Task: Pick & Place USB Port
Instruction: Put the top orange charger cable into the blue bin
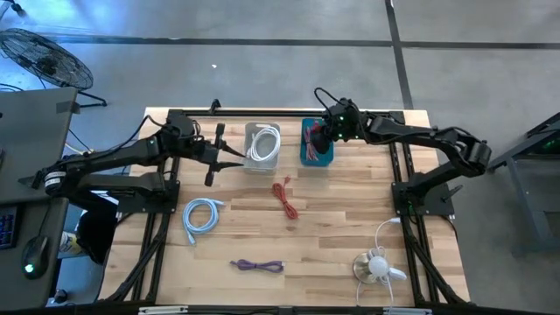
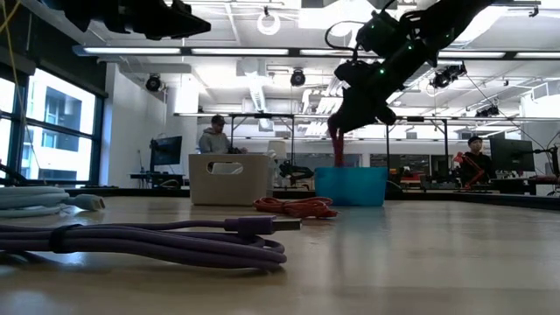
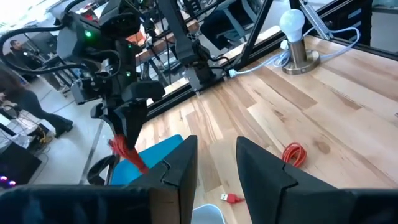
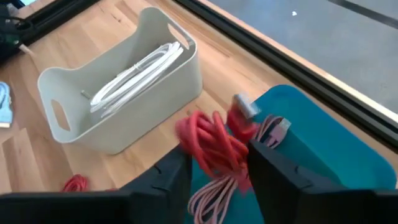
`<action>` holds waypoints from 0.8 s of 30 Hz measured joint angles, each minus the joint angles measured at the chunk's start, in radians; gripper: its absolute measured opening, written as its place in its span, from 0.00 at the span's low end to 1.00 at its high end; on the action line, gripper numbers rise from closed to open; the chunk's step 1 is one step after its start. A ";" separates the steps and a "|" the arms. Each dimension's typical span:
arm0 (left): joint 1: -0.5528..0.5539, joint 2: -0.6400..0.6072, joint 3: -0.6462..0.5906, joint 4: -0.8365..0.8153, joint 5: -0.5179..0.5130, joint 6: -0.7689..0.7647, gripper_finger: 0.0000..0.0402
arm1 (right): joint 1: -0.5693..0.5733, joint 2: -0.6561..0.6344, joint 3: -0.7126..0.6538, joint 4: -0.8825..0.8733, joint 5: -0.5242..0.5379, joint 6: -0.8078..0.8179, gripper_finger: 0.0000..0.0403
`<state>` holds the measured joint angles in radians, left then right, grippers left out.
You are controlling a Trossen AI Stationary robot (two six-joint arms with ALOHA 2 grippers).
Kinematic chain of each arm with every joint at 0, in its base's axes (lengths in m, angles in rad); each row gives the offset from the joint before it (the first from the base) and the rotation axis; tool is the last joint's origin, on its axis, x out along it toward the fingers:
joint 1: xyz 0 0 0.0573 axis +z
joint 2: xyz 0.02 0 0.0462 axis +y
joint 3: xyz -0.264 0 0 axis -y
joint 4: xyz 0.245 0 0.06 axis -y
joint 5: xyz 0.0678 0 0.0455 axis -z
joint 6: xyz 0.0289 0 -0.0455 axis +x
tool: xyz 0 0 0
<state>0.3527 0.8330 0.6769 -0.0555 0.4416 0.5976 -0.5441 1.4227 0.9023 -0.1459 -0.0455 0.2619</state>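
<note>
My right gripper (image 1: 322, 142) hangs over the blue bin (image 2: 350, 185) at the table's far edge, opening to let go of a coiled red USB cable (image 4: 211, 146). The cable's silver plug (image 4: 245, 107) sticks out beyond the fingers. A pink cable (image 4: 273, 130) lies inside the blue bin. My left gripper (image 1: 213, 156) is open and hovers above the table, left of the white bin (image 1: 262, 146), touching nothing. A second red cable (image 1: 284, 197) lies loose on the wood near the table's middle. My right gripper (image 4: 217, 155) is releasing the red cable's bundled coil (image 4: 205, 140) from between its two fingers, coming from above and slanting down. The bundle is lifted clear of the table and hangs below the fingers (image 2: 337, 144) into the blue bin's opening.
The white bin holds a white cable (image 4: 134, 71). A light blue cable (image 1: 199, 214) lies on the table's left part. A purple cable (image 1: 256, 265) lies near the near edge, and a bulb lamp (image 1: 376, 265) stands at the near right. People sit in the room behind (image 2: 213, 136).
</note>
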 joint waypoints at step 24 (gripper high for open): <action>0.000 0.000 0.000 -0.008 -0.010 0.000 0.27 | 0.001 -0.007 0.000 0.072 -0.100 -0.082 0.42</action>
<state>0.3531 0.8333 0.6769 -0.0635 0.4313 0.5976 -0.5426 1.4158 0.9020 -0.0740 -0.1455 0.1799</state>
